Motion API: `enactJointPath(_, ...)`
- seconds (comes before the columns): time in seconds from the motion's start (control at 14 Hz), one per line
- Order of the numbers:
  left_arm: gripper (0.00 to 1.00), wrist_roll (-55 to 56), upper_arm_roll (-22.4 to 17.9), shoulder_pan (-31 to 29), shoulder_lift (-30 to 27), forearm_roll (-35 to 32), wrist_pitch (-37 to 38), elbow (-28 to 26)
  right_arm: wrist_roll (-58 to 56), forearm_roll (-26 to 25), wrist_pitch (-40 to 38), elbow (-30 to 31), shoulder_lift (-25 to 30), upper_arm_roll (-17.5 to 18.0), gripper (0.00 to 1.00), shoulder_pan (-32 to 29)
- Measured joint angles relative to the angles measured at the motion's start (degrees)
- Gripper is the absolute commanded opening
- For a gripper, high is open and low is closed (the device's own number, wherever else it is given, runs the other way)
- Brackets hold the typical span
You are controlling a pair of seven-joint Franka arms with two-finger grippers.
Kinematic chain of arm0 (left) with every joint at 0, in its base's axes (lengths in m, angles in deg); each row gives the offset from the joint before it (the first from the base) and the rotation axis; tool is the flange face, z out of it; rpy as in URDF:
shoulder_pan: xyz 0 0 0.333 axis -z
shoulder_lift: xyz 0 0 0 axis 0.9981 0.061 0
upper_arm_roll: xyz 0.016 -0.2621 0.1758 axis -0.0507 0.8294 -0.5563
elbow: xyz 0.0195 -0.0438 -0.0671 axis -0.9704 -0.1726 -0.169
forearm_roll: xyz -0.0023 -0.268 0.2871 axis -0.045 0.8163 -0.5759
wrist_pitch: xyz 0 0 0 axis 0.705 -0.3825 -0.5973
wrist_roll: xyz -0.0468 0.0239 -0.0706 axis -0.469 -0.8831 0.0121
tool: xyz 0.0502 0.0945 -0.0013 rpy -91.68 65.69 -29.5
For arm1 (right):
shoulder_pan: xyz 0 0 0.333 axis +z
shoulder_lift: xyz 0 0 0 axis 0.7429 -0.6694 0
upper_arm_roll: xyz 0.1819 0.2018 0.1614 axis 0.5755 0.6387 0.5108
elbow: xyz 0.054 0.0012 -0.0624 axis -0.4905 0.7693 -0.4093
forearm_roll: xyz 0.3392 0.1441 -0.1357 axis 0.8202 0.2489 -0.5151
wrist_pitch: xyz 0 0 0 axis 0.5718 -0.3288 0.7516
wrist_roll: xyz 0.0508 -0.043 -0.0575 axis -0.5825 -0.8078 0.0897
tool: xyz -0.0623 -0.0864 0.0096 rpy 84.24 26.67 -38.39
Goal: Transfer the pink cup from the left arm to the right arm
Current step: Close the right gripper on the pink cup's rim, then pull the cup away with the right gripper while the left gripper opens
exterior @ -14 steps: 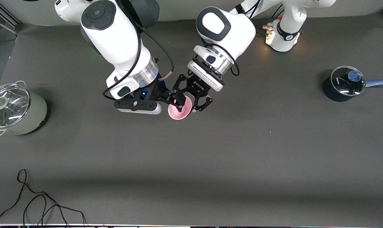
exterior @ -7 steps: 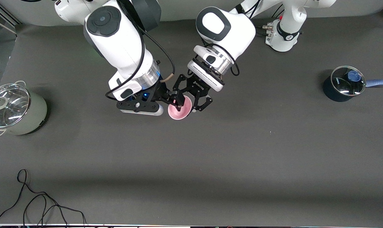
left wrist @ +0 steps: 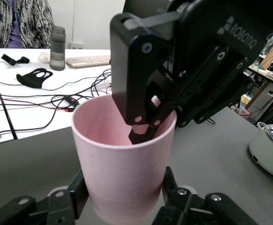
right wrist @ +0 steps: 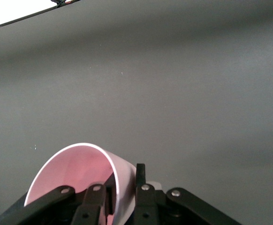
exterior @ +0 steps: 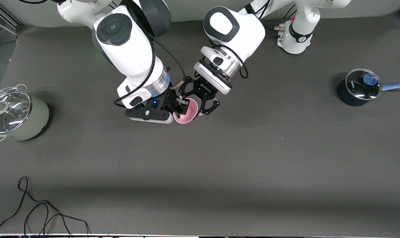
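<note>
The pink cup hangs above the middle of the table, its mouth tipped toward the front camera. My left gripper is shut round the cup's body; in the left wrist view its fingers press both sides of the cup. My right gripper is shut on the cup's rim. In the right wrist view one finger sits inside the cup and the other outside, the right gripper pinching the wall. The left wrist view shows the same pinch by the right gripper.
A pale green pot with a glass lid stands at the right arm's end of the table. A dark blue saucepan with a lid stands at the left arm's end. A black cable lies near the front edge.
My right gripper has moved in toward the cup and its fingers have closed on the rim. The left gripper keeps its hold and has shifted slightly with the cup.
</note>
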Motion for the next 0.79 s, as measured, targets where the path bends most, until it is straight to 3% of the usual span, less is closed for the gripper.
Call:
enactJointPath(0.07, 0.76, -0.03, -0.01, 0.00, 0.01, -0.08, 0.00, 0.00, 0.00, 0.00, 0.00, -0.01, 0.00, -0.01, 0.00, 0.00)
enactJointPath(0.14, 1.00, -0.04, -0.01, 0.00, 0.01, -0.10, 0.00, 0.00, 0.00, 0.00, 0.00, -0.01, 0.00, -0.01, 0.00, 0.00)
enactJointPath(0.79, 1.00, 1.47, -0.41, -0.08, 0.00, -0.07, -0.11, 0.15, 0.02, 0.00, -0.22, -0.08, 0.06, -0.39, 0.00, -0.01)
